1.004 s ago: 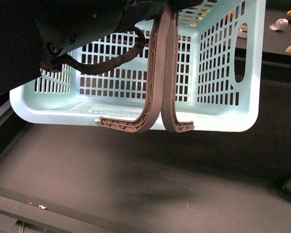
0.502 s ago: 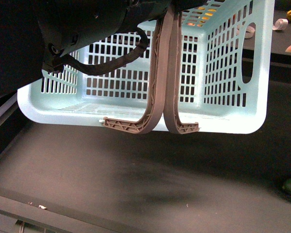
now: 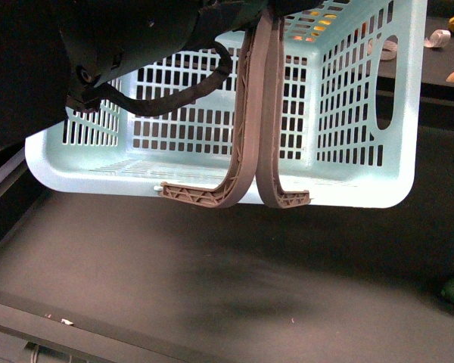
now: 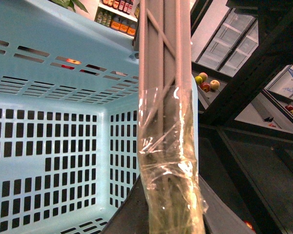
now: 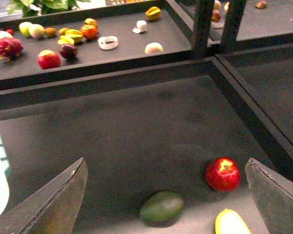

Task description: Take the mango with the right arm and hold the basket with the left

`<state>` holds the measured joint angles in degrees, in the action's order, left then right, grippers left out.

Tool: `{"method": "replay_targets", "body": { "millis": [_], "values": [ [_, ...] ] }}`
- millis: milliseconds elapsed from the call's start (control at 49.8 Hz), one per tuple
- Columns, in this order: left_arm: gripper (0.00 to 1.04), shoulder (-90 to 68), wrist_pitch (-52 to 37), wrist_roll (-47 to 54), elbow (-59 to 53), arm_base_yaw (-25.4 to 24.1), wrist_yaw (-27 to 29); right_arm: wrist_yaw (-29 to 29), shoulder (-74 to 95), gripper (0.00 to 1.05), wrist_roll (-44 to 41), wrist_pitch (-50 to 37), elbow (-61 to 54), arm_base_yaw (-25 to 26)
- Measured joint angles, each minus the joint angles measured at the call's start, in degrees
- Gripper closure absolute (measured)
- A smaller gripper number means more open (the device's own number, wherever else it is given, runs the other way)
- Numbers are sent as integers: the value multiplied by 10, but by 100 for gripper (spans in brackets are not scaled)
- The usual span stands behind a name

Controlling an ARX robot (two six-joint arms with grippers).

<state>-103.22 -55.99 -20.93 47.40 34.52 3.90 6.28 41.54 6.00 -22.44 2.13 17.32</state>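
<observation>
Basket [image 3: 402, 91] has swung slightly up and right, and hangs above the worktop [image 3: 212, 287] with its long axis across the front view. Left fingers [image 4: 129, 219] clamp its handles [image 3: 257, 113]. Mango [image 5: 232, 223] lies beside an apple [image 5: 223, 174], partly cropped, between the right fingers [image 5: 58, 204], which are spread apart.

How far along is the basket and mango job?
Done: the basket hangs clear of the shelf by its handles, carried by the left arm. In hand: the right gripper hovers open and empty over a green fruit and red apple. Left: grasping the mango, possibly the yellow fruit beside them.
</observation>
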Motion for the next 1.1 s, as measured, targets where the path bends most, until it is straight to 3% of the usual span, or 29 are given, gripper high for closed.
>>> {"method": "replay_targets", "body": {
  "millis": [100,321,562,1105],
  "values": [
    [97,0,0,0,0,0,0,-32,230,8,-19,-185,12,59],
    [97,0,0,0,0,0,0,-62,562,8,-53,-353,91,119],
    [97,0,0,0,0,0,0,-71,833,8,-90,-383,191,175],
    [97,0,0,-1,0,0,0,-44,1079,8,-161,-396,327,226]
  ]
}}
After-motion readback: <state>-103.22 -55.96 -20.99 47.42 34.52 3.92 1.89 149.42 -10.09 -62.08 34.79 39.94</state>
